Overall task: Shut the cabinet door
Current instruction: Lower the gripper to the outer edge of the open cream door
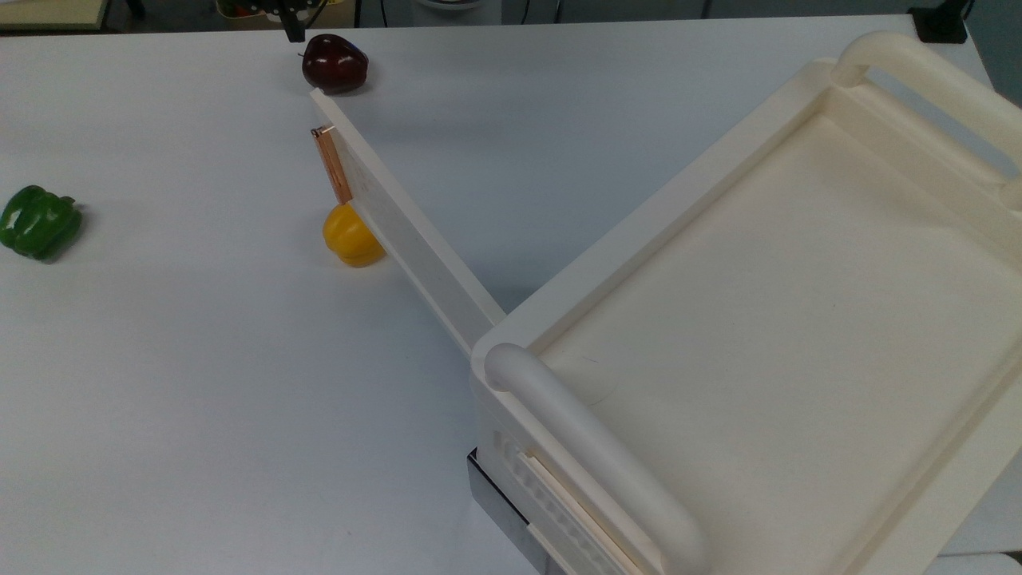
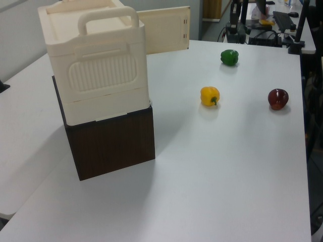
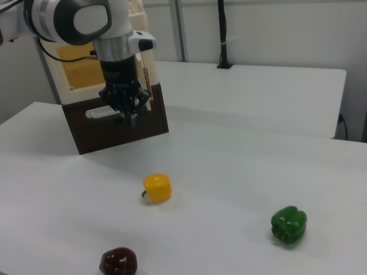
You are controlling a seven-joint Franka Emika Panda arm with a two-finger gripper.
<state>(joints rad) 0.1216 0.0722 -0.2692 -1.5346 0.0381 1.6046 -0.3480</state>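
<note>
Standing wide open, the cabinet door [image 1: 403, 231] is sticking out from the cream cabinet [image 2: 96, 70] over the white table [image 1: 200, 383], its far end near the dark red apple [image 1: 334, 64]. Gripper [image 3: 131, 117] is hanging above the table, fingers looking nearly together, holding nothing; yellow pepper [image 3: 157, 187] and green pepper [image 3: 288, 225] are sitting apart, desks showing behind.
</note>
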